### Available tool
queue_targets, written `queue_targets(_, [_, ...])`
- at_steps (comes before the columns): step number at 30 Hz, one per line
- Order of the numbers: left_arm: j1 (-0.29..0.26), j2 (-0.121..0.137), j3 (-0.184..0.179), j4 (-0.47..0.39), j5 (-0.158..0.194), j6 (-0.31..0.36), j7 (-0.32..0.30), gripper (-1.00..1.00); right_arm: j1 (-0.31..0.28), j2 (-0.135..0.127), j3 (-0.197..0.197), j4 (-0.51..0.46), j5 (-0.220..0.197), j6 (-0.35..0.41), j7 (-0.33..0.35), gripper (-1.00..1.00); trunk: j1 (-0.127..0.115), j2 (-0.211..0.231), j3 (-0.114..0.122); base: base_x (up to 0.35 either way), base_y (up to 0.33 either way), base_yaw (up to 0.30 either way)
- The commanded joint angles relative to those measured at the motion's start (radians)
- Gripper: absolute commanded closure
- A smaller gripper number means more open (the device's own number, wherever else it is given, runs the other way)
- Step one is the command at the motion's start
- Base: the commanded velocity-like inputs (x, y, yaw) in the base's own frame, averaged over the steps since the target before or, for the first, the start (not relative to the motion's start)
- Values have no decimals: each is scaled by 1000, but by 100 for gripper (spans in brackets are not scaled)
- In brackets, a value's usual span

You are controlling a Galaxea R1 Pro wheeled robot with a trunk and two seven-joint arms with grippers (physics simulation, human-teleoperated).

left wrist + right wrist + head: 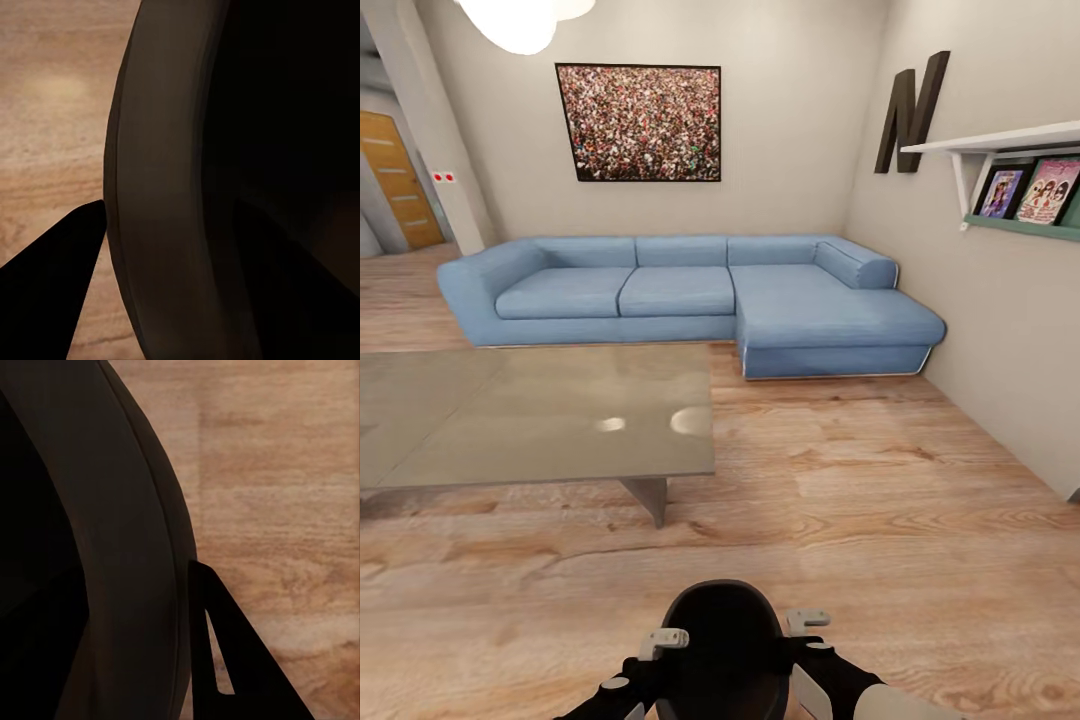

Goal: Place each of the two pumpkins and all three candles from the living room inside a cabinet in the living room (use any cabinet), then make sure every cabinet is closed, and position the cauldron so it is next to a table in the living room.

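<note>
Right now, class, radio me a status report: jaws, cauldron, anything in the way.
Both grippers' jaws astride the cauldron rim, one each side. Cauldron carried low in front. Table ahead-left, bare wood floor between.

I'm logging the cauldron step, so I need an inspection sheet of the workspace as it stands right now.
Surface: wood-plank floor; glossy grey low coffee table, top bare.
Job's things: small round black cauldron held between both arms, off the table's near corner.
Clutter: nothing seen.
Grippers: left gripper and right gripper each straddle the cauldron's rim.
Cables: nothing seen.
Surroundings: blue sectional sofa, framed crowd picture, white wall shelf with books.
</note>
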Motion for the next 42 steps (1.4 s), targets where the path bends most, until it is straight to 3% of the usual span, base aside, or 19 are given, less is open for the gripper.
queue_targets(1, [0,1,-10,9,14,0,9,100,-1,-1,-16,-4,9,-18,-4,100,0,0,-1,0,15,0])
queue_targets(13, [0,2,-10,9,23,-27,8,100,-1,-1,-16,-4,9,-18,-4,100,0,0,-1,0,2,0])
queue_targets(32, [0,3,-9,9,25,-32,7,100,-1,-1,-16,-4,9,-18,-4,100,57,-105,-48,0,0,0])
queue_targets(39, [0,3,-9,9,25,-32,7,100,-1,-2,-16,-4,9,-18,-4,100,57,-105,-48,0,0,0])
queue_targets(42, [0,3,-9,9,25,-32,8,100,-1,-1,-16,-4,9,-18,-4,100,69,-126,-57,0,0,0])
